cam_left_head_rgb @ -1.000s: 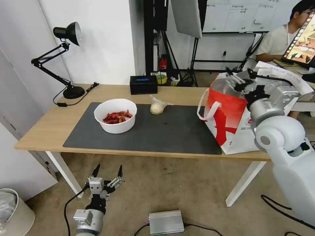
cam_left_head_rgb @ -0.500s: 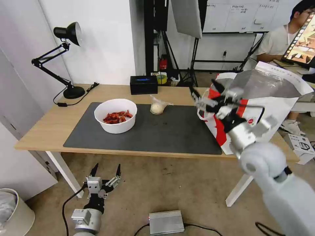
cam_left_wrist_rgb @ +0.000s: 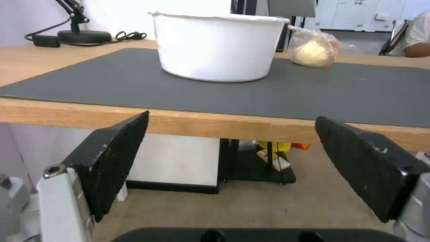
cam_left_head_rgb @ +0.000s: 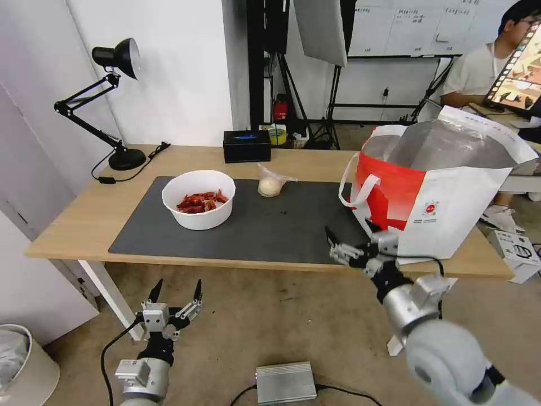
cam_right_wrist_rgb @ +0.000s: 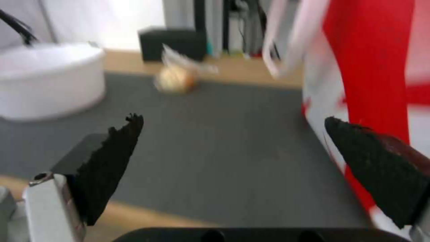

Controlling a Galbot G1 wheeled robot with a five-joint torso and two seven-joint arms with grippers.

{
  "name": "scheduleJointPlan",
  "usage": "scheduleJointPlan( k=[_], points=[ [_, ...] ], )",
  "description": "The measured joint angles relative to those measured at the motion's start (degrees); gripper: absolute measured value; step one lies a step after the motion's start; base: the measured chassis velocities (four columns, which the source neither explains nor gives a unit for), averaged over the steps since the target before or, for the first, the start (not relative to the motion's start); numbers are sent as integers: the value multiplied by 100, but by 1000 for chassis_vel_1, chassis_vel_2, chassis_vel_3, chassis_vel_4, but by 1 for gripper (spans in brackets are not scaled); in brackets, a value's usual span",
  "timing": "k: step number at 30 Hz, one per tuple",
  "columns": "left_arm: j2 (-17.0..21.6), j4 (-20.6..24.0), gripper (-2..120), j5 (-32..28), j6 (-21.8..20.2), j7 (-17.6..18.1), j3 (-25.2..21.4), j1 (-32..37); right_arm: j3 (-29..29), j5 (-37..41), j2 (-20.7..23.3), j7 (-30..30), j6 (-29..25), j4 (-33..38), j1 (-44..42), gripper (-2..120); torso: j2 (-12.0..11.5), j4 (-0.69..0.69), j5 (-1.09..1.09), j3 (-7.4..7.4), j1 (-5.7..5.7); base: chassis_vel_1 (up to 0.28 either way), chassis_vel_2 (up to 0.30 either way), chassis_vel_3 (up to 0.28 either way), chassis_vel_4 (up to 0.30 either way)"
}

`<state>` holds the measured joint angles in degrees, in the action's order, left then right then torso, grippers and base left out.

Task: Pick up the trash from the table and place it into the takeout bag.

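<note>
On the table's (cam_left_head_rgb: 79, 217) dark grey mat (cam_left_head_rgb: 282, 228) stands the trash: a white bowl of red shell scraps (cam_left_head_rgb: 198, 198) at the left and a small clear bag with a whitish lump (cam_left_head_rgb: 270, 185) behind the middle. The white-and-red takeout bag (cam_left_head_rgb: 451, 192) stands open at the table's right end, foil lining showing. My right gripper (cam_left_head_rgb: 349, 239) hangs open and empty at the table's front edge, just left of the takeout bag (cam_right_wrist_rgb: 372, 67). From that wrist the bowl (cam_right_wrist_rgb: 49, 80) and small bag (cam_right_wrist_rgb: 174, 79) lie ahead. Below the table front, my left gripper (cam_left_head_rgb: 176, 287) is open, facing the bowl (cam_left_wrist_rgb: 217, 47).
A black desk lamp (cam_left_head_rgb: 112, 101) and its cord sit at the back left, a black box (cam_left_head_rgb: 246, 145) at the back edge. On the floor lie a grey metal unit (cam_left_head_rgb: 285, 382), a white bin (cam_left_head_rgb: 22, 361) and a small carton (cam_left_head_rgb: 515, 251).
My right arm has swung down from the takeout bag's mouth, across its front, to the table's front edge, gripper still open. The left gripper has risen slightly.
</note>
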<state>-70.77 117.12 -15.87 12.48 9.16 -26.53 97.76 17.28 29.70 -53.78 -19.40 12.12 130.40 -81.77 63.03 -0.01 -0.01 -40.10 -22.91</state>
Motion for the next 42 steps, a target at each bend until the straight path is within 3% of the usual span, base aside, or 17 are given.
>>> scheduleJointPlan(
  k=[6, 24, 37, 42],
  points=[
    [95, 6, 100, -145, -2, -11, -47, -43, -235, -170, -91, -548, 152, 83, -526, 100, 0, 0, 0, 0, 0, 0, 0, 0, 0],
    [187, -11, 100, -263, -168, -9, -5, -214, -377, -76, -217, -1126, 431, 262, -686, 100, -1, 1, 0, -1, -1, 0, 0, 0, 0],
    [204, -70, 100, -349, -178, -1, -22, -293, -557, -184, -272, -992, 103, -2, -455, 100, -1, 0, 1, 0, -1, 0, 0, 0, 0],
    [204, -77, 100, -363, -181, 2, -1, -317, -588, -45, -190, -271, -425, -209, -44, 100, -1, 1, 1, -1, -1, 0, 0, 0, 0]
  ],
)
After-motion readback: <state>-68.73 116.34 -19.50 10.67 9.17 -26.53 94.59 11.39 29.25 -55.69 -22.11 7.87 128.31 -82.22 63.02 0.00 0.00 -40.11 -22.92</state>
